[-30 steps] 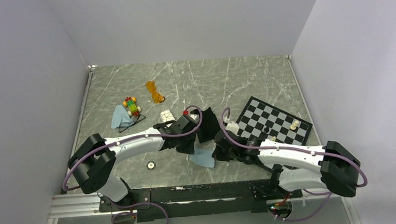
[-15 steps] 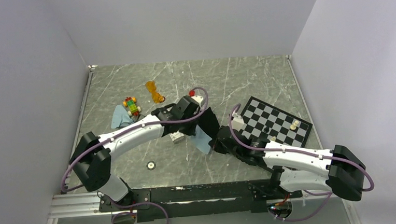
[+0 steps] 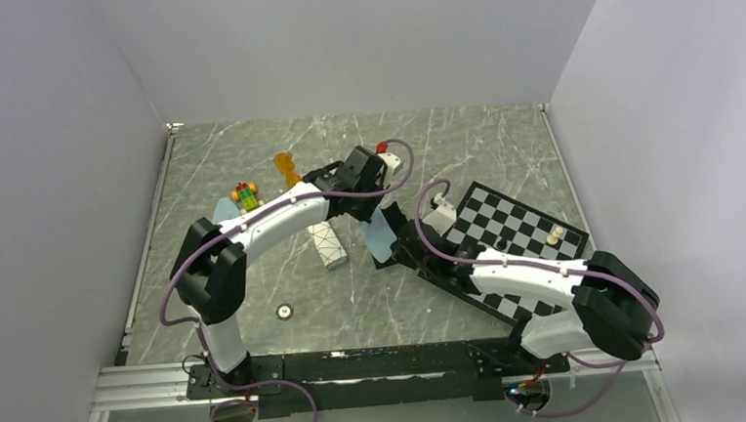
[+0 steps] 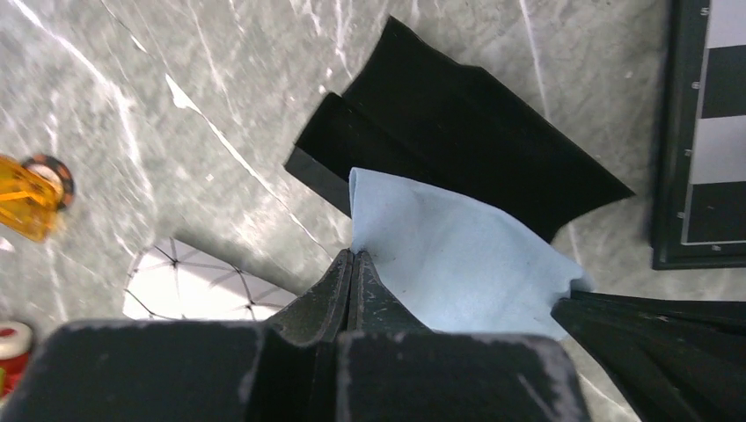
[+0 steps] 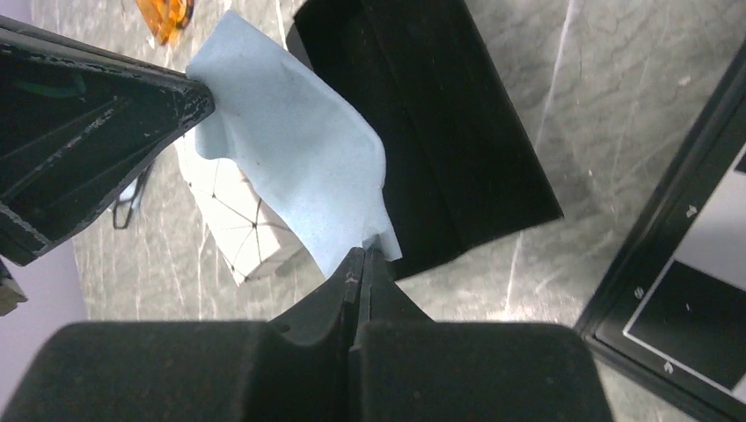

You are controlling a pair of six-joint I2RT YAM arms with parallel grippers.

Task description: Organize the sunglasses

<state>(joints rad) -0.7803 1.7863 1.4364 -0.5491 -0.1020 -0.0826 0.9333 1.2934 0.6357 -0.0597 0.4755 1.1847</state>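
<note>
The orange translucent sunglasses (image 3: 286, 165) lie at the far left of the table, also seen in the left wrist view (image 4: 26, 198) and the right wrist view (image 5: 167, 13). A thin black wire loop (image 5: 128, 200), probably the wire-framed pair, shows left of the white case; the left arm hides it from above. My left gripper (image 4: 352, 255) is shut on one corner of a light blue cloth (image 4: 449, 255). My right gripper (image 5: 363, 253) is shut on the opposite corner of that blue cloth (image 5: 290, 141). The cloth (image 3: 380, 232) hangs stretched between them over the open black case (image 4: 457, 167).
A white case with black lines (image 3: 330, 245) lies left of the cloth. The chessboard (image 3: 513, 242) with a few pieces is on the right. A toy car (image 3: 245, 192) and a second blue cloth (image 3: 221, 215) sit at the left, and a small round disc (image 3: 284, 312) lies near the front.
Both arms have moved away from the front edge, carrying the blue cloth up and back between them. The left arm has swung off the white case, which now shows.
</note>
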